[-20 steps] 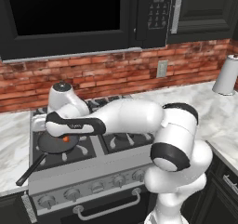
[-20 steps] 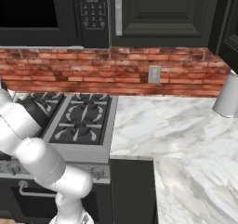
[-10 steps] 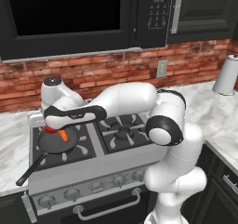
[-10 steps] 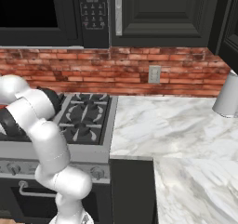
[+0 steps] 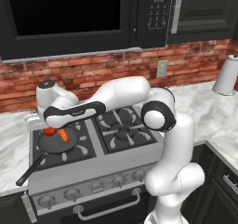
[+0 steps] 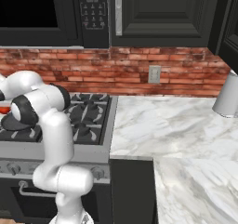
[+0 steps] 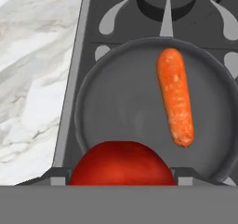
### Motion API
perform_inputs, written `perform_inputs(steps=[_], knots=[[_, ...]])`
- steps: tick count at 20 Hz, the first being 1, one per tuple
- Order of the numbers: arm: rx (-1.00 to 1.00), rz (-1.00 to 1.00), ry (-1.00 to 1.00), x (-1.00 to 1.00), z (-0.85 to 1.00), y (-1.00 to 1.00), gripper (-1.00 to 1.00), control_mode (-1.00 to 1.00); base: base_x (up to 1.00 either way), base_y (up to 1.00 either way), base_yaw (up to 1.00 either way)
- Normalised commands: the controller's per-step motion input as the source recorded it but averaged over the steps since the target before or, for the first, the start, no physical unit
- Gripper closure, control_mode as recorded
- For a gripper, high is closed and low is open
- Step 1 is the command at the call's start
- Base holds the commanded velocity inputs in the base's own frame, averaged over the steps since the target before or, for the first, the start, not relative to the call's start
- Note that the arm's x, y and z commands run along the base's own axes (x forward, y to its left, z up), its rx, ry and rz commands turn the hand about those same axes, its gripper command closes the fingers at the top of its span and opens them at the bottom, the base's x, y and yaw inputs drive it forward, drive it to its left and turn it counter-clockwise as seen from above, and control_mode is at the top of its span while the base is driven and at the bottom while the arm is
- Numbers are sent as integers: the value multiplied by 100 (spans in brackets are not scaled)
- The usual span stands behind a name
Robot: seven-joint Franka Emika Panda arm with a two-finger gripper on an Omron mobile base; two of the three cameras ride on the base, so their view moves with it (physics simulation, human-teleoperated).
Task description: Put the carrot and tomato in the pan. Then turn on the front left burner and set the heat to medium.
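The black pan (image 5: 52, 146) sits on the front left burner (image 5: 73, 154) of the steel stove, with its handle (image 5: 29, 173) pointing toward the front left. The orange carrot (image 5: 63, 135) (image 7: 175, 95) lies inside the pan (image 7: 116, 116). My gripper (image 5: 48, 127) (image 7: 122, 175) hangs just over the pan's left part. It is shut on the red tomato (image 5: 49, 131) (image 7: 122, 165), which shows between the fingertips in the hand view. The pan covers the burner cap.
A row of knobs (image 5: 97, 187) runs along the stove front. The microwave (image 5: 69, 14) hangs above the stove. Marble counter (image 7: 32, 79) borders the stove on the left and counter (image 6: 176, 130) stretches right, with a paper towel roll (image 5: 227, 74) at the back.
The arm has folded further left across the stove. The hand has carried the tomato slightly left, low over the pan. The carrot stays in the pan.
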Motion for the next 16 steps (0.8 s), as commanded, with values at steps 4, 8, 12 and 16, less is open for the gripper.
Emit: perform_inputs(steps=[4, 8, 12, 16], knots=[[0, 0, 2, 0, -31, 2, 100, -100, 0, 0, 0], [0, 0, 1, 0, -37, 0, 100, -100, 0, 0, 0], [0, 0, 1, 1, -32, -4, 100, -100, 0, 0, 0], [0, -1, 3, 4, -21, -10, 100, -100, 0, 0, 0]])
